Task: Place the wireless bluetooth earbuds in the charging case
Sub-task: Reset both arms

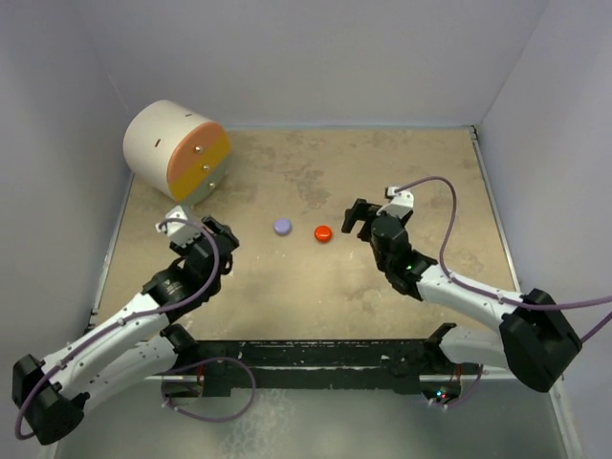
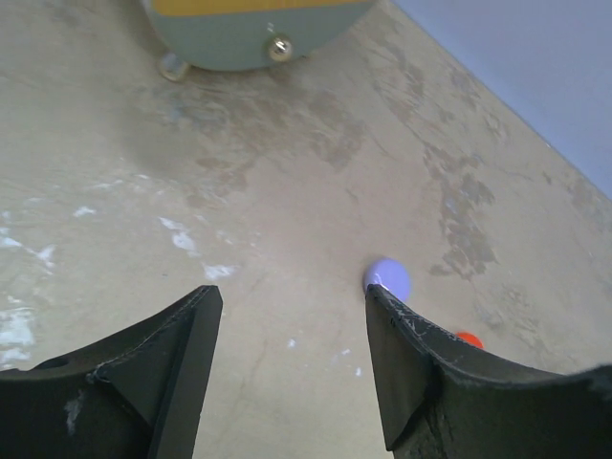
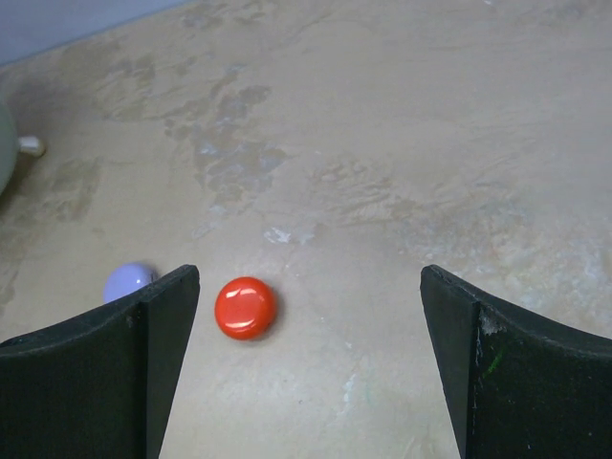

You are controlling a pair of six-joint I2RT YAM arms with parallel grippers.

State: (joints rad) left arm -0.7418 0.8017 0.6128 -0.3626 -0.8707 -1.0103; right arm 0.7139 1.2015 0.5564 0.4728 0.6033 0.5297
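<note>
At the far left rear a fat drum [image 1: 158, 142] lies on its side, smooth and cream-white round the barrel. Its flat round face is split into a salmon band, a mustard-yellow band and a grey-green band, with small brassy studs [image 1: 200, 147] set into it. Whether the drum holds anything I cannot tell.

It rests on the counter [image 1: 316, 287], a matte beige slab mottled with darker stone-like patches and a few pale scuffs.

In front of the drum, the left fingers [image 2: 177, 359] are two dull black curved blades with worn edges. They stand well apart, with only bare counter between them, and they grip nothing.

Just right of them, near the middle of the counter, sits a lavender disc [image 1: 282, 227]. It is small, round, smooth and slightly domed. In the left wrist view it peeks out by the tip of the right-hand blade.

Close beside it, but not touching, lies a red disc [image 1: 322, 232] of the same shape, glossy enough to catch a highlight. Both discs look closed, and what is inside them I cannot tell.

Of the earbuds themselves nothing shows in any view, so I cannot tell where they are.

To the right, the right fingers [image 3: 483, 368], matte black and flat-faced, are spread as wide as they go and hold nothing. The red disc lies on the counter ahead of them, just beside their left blade.
</note>
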